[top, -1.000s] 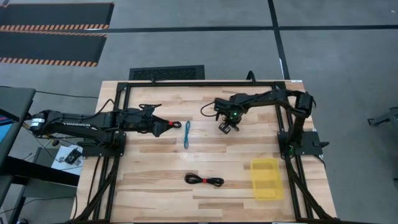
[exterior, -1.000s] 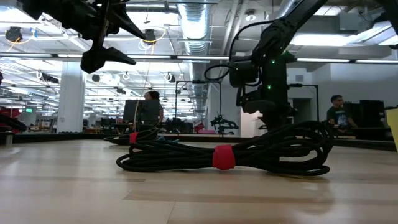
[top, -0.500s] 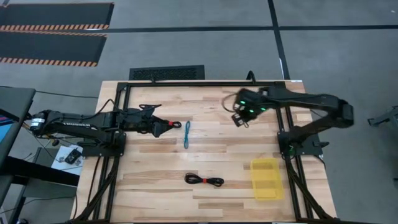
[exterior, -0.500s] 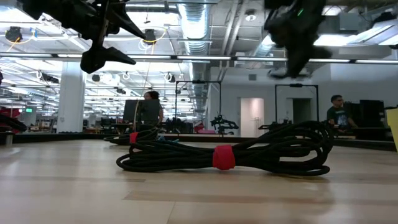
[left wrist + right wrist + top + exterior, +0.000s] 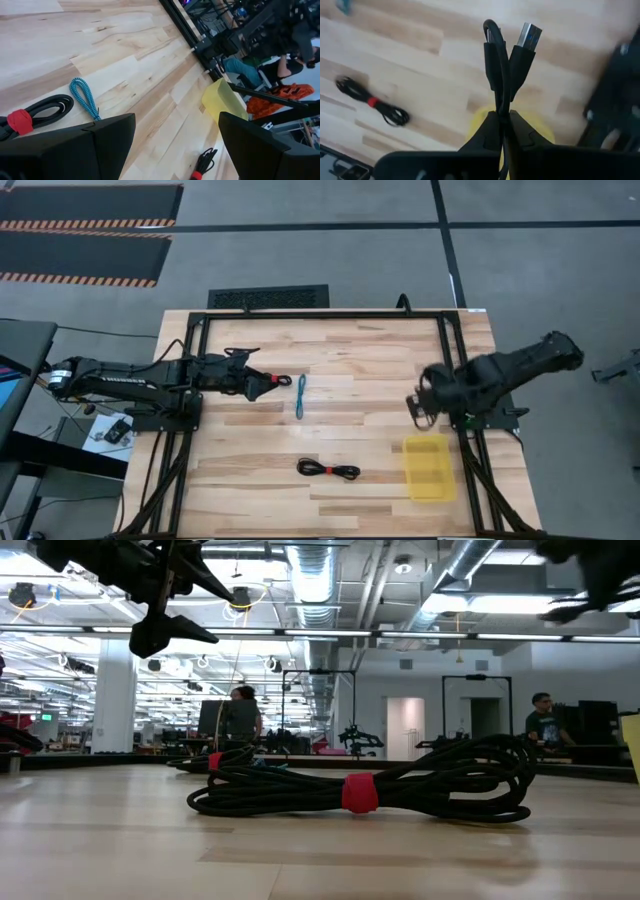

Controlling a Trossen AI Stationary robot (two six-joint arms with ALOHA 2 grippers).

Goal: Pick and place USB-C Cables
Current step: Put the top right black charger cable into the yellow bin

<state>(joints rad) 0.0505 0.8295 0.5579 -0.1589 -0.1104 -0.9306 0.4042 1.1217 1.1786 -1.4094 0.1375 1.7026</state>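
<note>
The short black cable [image 5: 502, 65] sits pinched in the right gripper [image 5: 421, 405] just short of the yellow bin [image 5: 427, 468], having swung over from mid-table, so centre it above the bin before letting go, while the left gripper [image 5: 270, 383] waits, spread open.

four usb-c cables [image 5: 328, 470], one yellow bin [image 5: 426, 467], two arms [image 5: 130, 376]
</note>
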